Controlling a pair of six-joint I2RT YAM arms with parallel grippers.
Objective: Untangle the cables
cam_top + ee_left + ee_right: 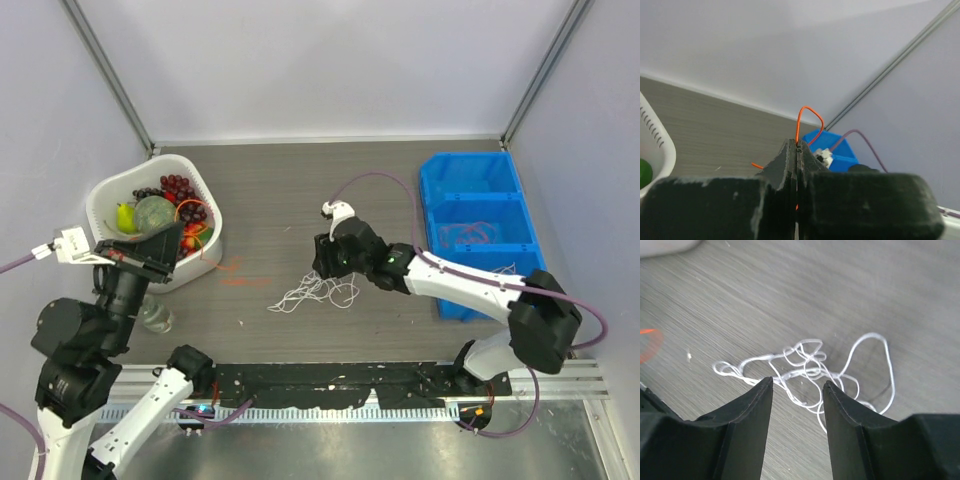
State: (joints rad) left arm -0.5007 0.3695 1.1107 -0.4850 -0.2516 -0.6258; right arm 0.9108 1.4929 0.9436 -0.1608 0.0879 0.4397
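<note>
My left gripper point(172, 238) is raised beside the white basket and is shut on a thin orange cable point(190, 208). In the left wrist view the orange cable point(807, 111) loops up out of the closed fingertips of the left gripper point(797, 146). A white cable tangle point(315, 292) lies loose on the table centre. My right gripper point(325, 265) hovers just above its far side, open and empty. In the right wrist view the white tangle point(810, 357) lies just beyond the open right gripper point(797, 382). A red cable point(470, 235) lies in the blue bin.
A white basket point(100, 195) of fruit stands at the left. A blue three-compartment bin point(445, 180) stands at the right, with a white strand point(505, 268) at its near edge. A faint orange strand point(238, 272) of the held cable hangs between basket and tangle.
</note>
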